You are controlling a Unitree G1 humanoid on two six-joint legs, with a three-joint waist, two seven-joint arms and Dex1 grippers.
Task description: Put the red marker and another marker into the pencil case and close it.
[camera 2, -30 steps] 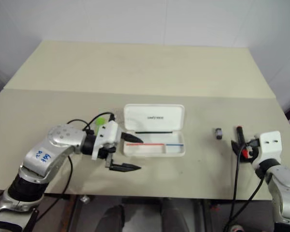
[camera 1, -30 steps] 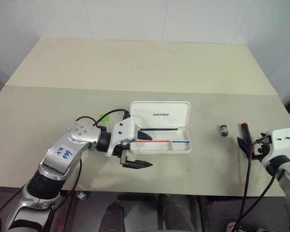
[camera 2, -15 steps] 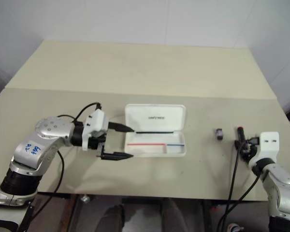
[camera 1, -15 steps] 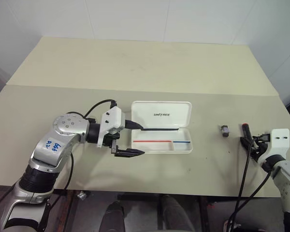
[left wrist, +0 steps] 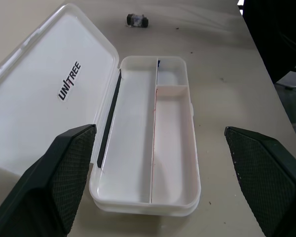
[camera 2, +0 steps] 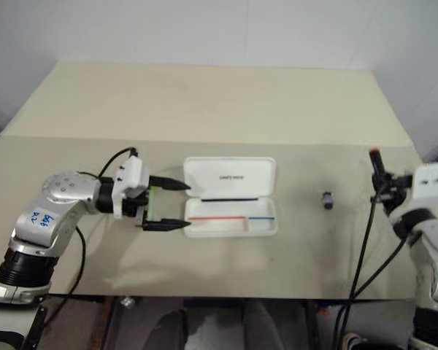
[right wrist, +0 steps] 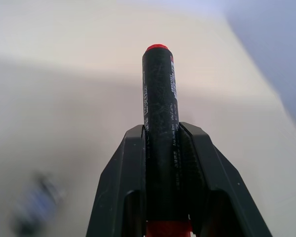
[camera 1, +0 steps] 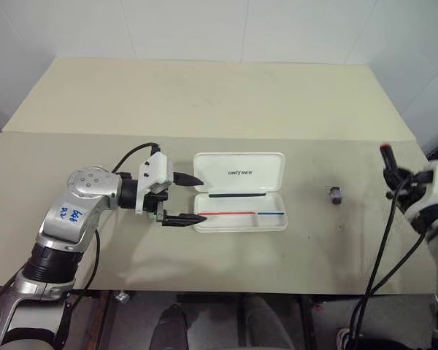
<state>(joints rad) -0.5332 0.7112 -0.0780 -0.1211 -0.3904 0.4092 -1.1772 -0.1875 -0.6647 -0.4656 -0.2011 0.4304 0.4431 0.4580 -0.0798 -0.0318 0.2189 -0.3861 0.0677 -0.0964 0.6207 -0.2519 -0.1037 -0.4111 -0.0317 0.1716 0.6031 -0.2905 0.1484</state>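
Right gripper: clamped on the red marker, lifted off the table at the far right, marker's red tip up and away from the robot. Left gripper: jaws spread wide, empty, pointing right at the left end of the pencil case. Case lies open mid-table, lid folded back to the far side, tray empty. Green marker partly visible behind the left gripper. Small dark object between case and right gripper.
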